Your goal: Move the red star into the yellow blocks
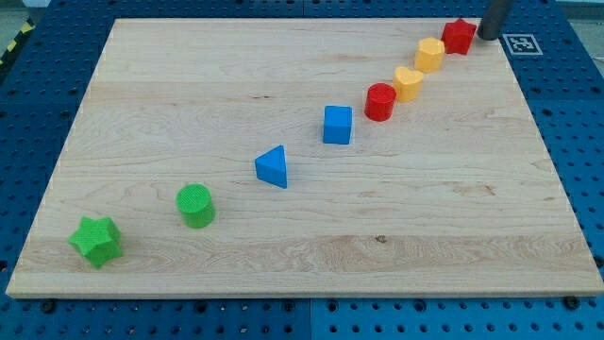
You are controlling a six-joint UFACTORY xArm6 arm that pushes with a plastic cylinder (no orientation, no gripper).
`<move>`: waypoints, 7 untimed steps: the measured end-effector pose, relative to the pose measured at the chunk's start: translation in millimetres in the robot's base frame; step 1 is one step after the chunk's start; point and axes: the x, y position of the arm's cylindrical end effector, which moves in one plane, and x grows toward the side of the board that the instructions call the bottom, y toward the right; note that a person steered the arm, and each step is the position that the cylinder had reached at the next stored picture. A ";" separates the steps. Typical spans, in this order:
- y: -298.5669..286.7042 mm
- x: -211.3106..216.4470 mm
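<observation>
Red star (pixel 460 36), my tip (pixel 489 36) beside it

On your wooden surface (pixel 311 236) a loose diagonal of blocks runs from the view's bottom left toward its top right. Lowest sits a green star (pixel 96 241), near the bottom left corner. Up and to the right of it you have a green cylinder (pixel 196 206), then a blue triangle (pixel 273 167), then a blue cube (pixel 337 125), each standing apart from the next. Beyond the cube stands a red cylinder (pixel 380 102). Off the surface's top right corner, a black-and-white marker tag (pixel 521 43) lies on the blue pegboard (pixel 580 142).
</observation>
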 end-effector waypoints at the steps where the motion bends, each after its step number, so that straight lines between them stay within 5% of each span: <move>1: -26.7 1.3; 5: -93.1 2.2; 7: -83.5 45.7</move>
